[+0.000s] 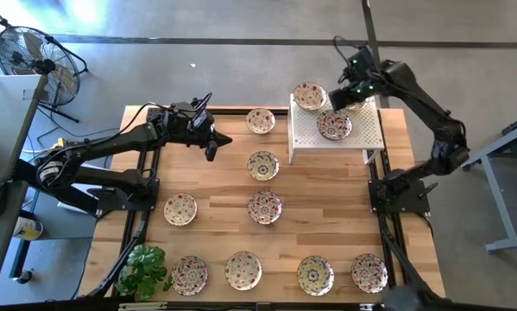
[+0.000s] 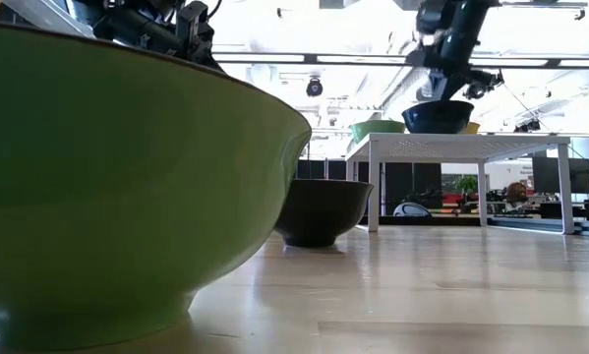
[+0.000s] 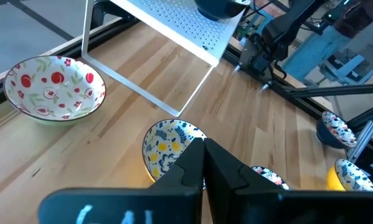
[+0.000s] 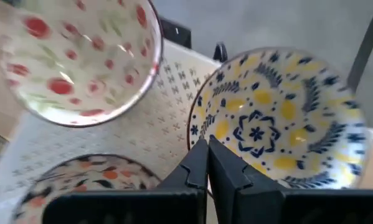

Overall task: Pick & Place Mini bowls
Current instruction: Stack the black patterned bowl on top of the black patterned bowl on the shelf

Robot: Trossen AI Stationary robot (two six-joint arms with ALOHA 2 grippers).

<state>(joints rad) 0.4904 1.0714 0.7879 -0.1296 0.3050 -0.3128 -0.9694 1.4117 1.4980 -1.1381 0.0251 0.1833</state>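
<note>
Dark and folded in from the left edge, the left arm carries the left gripper [image 1: 213,143] above the far-left part of the wooden tabletop [image 1: 215,229]; its fingers [image 3: 192,163] are pressed together on nothing, over bare wood left of a blue-and-yellow bowl [image 3: 169,146], well away from the white perforated stand [image 1: 357,136]. Mini bowls lie open side up across the tabletop: four [image 1: 242,269] along the near edge, two in the row behind, one [image 1: 263,164] at the centre, one [image 1: 260,120] by the far edge. At the far-right corner, the stand carries three bowls, a red-flowered one [image 1: 309,95] at its far-left corner, another [image 1: 334,124] near its middle and a blue-and-yellow one under the right gripper. The right gripper [image 1: 349,92] hovers over the stand's far edge, fingers [image 4: 198,165] closed, holding nothing, above the blue-and-yellow patterned bowl [image 4: 283,118]. A potted plant [image 1: 144,269] sits at the near-left corner. Beyond lies grey concrete floor with a fan [image 1: 34,60] at far left.
</note>
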